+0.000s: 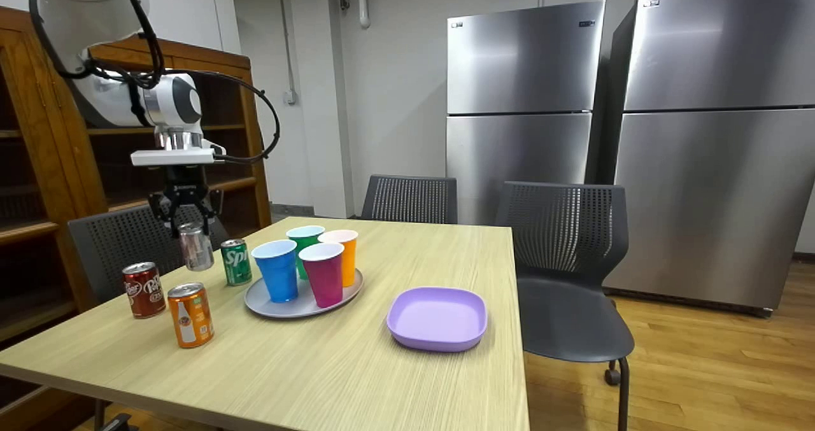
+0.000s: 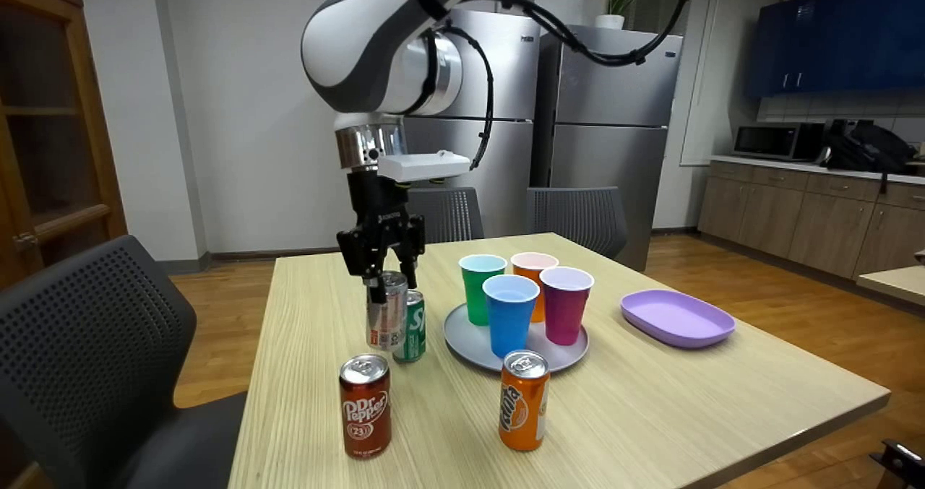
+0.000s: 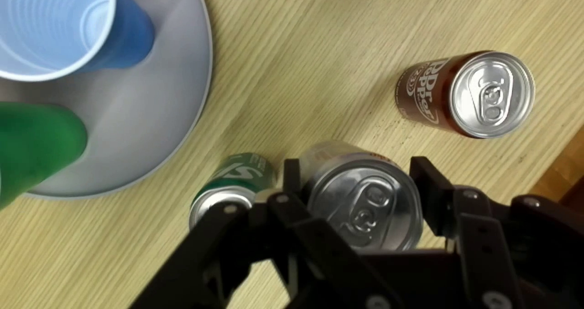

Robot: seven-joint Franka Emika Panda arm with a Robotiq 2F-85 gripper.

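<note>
In an exterior view, the Dr Pepper can [image 1: 144,294] is standing near the left edge of the counter [image 1: 382,386], with the Fanta can [image 1: 191,319] standing upright to its right. The claw [image 3: 357,179] is gripping the silver can [image 1: 198,251] around its upper body and is suspending it, slightly tilted, above the counter between the Dr Pepper can and the Sprite can [image 1: 237,264]. Status, as judged: grasping and raising are standing complete; lowering and release are remaining. The other three cans are standing ungripped, and no can is occupying the gray plate [image 1: 299,309] or the purple dish [image 1: 437,319]. The gray plate is bearing a blue cup [image 1: 279,279], a green cup [image 2: 473,294], a magenta cup [image 1: 325,281] and an orange cup [image 1: 349,264].

Clearance, same direction: the silver can is hanging close to the left edge, and the Sprite can, near it, is limiting lateral travel. The cups are forming a tall obstacle further right. Open room is extending between the gray plate and the purple dish. The right edge is running just beyond the purple dish, with a dark chair [image 1: 573,335] standing past it.
</note>
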